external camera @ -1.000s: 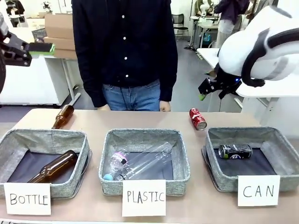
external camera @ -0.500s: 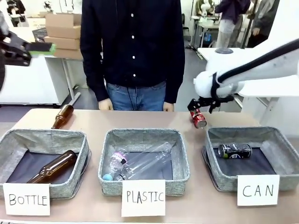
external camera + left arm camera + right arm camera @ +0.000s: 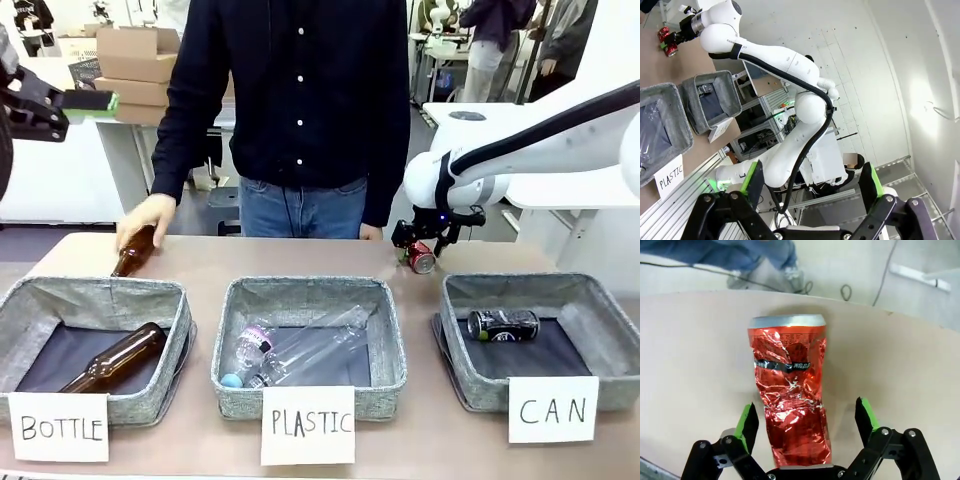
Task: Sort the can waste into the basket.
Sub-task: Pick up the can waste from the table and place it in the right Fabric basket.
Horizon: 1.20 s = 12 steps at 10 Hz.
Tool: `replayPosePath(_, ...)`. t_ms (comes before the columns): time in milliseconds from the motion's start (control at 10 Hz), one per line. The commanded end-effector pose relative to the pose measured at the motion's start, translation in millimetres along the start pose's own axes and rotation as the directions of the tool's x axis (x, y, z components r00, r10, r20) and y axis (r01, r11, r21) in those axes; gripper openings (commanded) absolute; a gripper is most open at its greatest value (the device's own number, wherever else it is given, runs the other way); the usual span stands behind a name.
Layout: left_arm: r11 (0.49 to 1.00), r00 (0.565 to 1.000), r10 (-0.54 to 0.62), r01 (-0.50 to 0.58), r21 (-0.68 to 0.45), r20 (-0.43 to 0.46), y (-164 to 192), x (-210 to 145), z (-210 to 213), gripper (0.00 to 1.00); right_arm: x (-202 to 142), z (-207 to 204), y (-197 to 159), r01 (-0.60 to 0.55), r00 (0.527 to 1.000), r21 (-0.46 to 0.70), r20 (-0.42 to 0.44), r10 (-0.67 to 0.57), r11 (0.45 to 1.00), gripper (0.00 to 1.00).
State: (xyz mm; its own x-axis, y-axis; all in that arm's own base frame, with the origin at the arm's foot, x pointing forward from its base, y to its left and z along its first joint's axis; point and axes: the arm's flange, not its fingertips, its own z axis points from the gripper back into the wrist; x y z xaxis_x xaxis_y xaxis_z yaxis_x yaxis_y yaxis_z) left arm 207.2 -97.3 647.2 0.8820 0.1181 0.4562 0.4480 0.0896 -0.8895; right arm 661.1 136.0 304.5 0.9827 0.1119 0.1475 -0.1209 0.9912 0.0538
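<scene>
Front view: three grey baskets sit in a row on the bench (image 3: 200,262), each with a handwritten sign. The right one, the basket marked CAN (image 3: 590,300), has a black-and-grey can (image 3: 503,324) lying on its side on the dark lining. The red can (image 3: 421,257) lies on the bench just behind that basket's far left corner, and the right tool (image 3: 424,244) is down over it, jaws wide on either side, not yet closed on it. The middle basket (image 3: 308,296), marked PLASTIC, holds clear plastic bottles (image 3: 300,352); the left basket (image 3: 100,296), marked BOTTLE, holds a brown glass bottle (image 3: 112,360). A second brown bottle (image 3: 133,255) lies on the bench behind it, with the person's hand (image 3: 145,216) resting on its far end. The left tool (image 3: 60,104) is raised at the left edge.

Left wrist view: the left tool (image 3: 810,189) is wide open with nothing between its green pads, pointing away from the bench. Far off, the right arm (image 3: 770,50) reaches to the red can (image 3: 667,42).

Right wrist view: the crumpled red can (image 3: 790,390) lies lengthwise on the bench, its near end between the fingers of the right tool (image 3: 806,422), which stand wide, with a gap on each side.
</scene>
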Motion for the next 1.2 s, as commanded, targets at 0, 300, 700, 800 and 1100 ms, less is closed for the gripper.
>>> replayPosePath(0,1.000,1.000,-0.013,0.013,-0.028,0.003,-2.3,0.4,0.2,1.00,-1.1,0.7,0.9,-0.004,1.000,0.018,-0.007,0.004,1.000,1.00)
replayPosePath(300,1.000,1.000,-0.013,0.013,-0.028,0.003,-2.3,0.4,0.2,1.00,-3.8,3.9,6.0,-0.066,0.998,0.020,-0.015,0.066,0.998,0.40)
replayPosePath(700,1.000,1.000,-0.013,0.013,-0.028,0.003,-2.3,0.4,0.2,1.00,-8.6,8.0,4.1,-0.078,0.997,0.015,-0.014,0.078,0.997,0.13)
replayPosePath(800,1.000,1.000,-0.013,0.013,-0.028,0.003,-2.3,0.4,0.2,1.00,-9.4,8.6,3.0,-0.074,0.997,0.004,-0.017,0.074,0.997,0.04)
replayPosePath(1100,1.000,1.000,-0.013,0.013,-0.028,0.003,-2.3,0.4,0.2,1.00,-14.4,20.8,-3.6,-0.081,0.997,0.010,0.003,0.081,0.997,0.04)
